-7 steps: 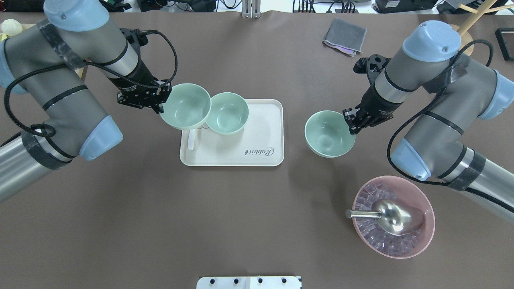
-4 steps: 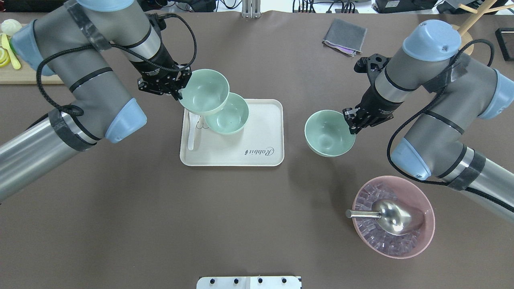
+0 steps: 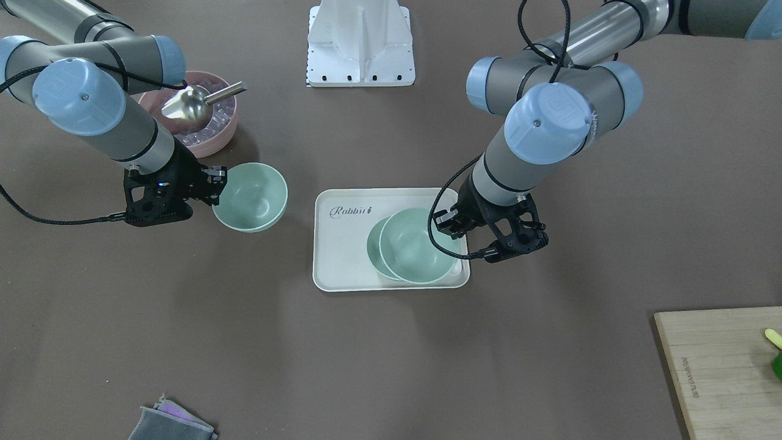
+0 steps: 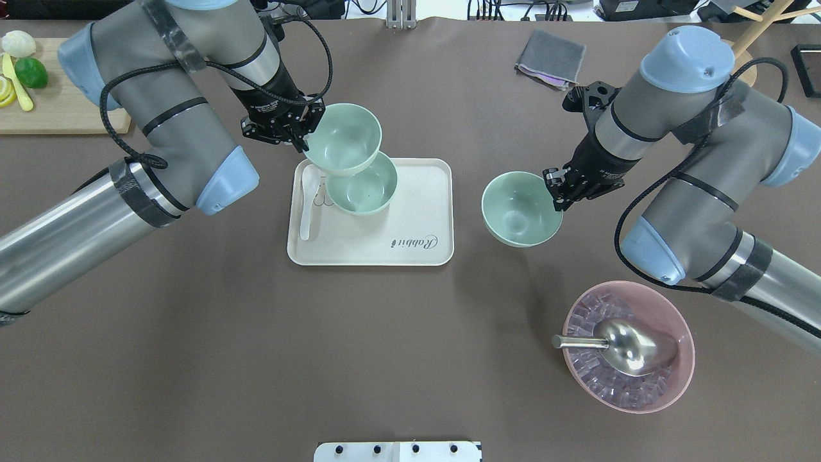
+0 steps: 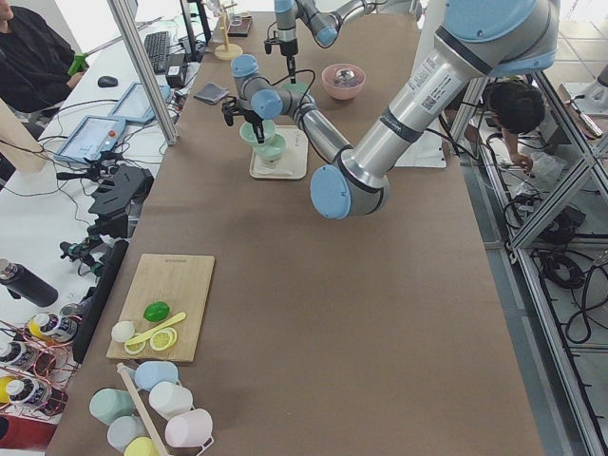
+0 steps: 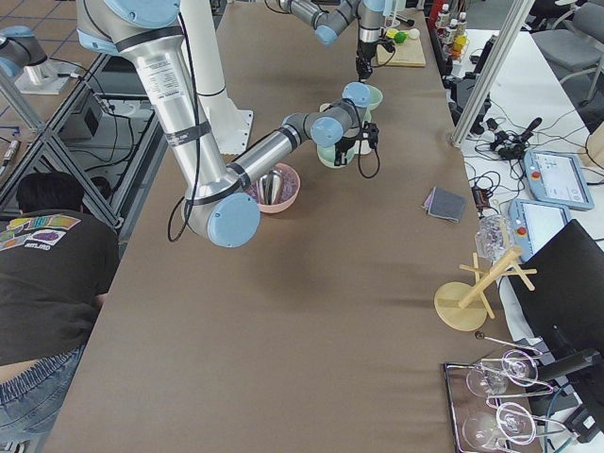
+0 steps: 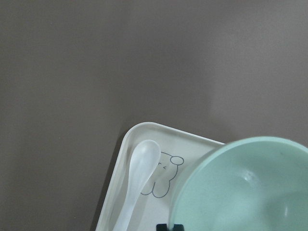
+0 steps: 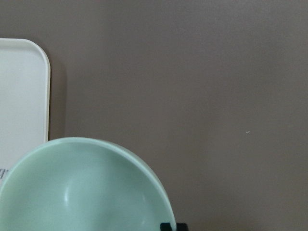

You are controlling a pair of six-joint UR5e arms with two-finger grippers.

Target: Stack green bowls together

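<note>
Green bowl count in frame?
3. Raised bowl in the left jaws above the tray; tray bowl sitting partly beneath it; third bowl in the right jaws, beside the tray. None apparently hidden.

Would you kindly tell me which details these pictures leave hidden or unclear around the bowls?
- Overhead: the lifted bowl in the left tool covers the far rim of the tray bowl, so their gap is unclear.
- Wrist views: the bottom edge cuts off both tools' fingers.
- Side views: too small to show whether the third bowl in the right tool touches the table.
</note>
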